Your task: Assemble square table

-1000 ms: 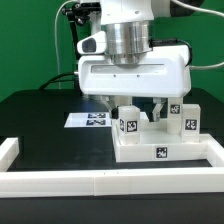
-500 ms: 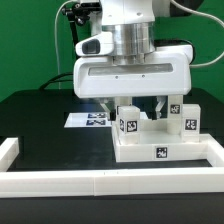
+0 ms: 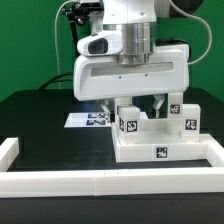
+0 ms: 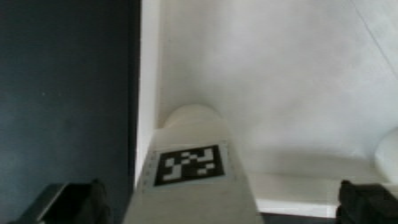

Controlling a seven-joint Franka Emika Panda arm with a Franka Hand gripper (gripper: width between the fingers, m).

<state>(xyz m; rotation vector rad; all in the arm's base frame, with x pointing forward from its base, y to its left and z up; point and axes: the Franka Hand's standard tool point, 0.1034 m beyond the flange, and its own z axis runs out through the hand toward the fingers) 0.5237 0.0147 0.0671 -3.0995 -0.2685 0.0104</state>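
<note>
The white square table top (image 3: 160, 150) lies at the exterior view's right, inside the rail. Three white tagged legs stand upright on it: one at the near left corner (image 3: 128, 123), two at the right (image 3: 172, 108) (image 3: 187, 121). My gripper (image 3: 132, 108) hangs open over the near left leg, one finger on each side and apart from it. In the wrist view the same leg (image 4: 192, 160) lies between my dark fingertips (image 4: 71, 202), gripper (image 4: 217, 205), with the table top (image 4: 294, 100) under it. A fourth leg is partly in view behind the near left one.
The long low white border rail (image 3: 100, 181) runs along the front and turns back at both ends. The marker board (image 3: 88, 119) lies on the black table behind my gripper at the exterior view's left. A green wall stands behind.
My hand has stayed in place over the near left leg. The fingers stay apart. The legs and table top have not moved.
</note>
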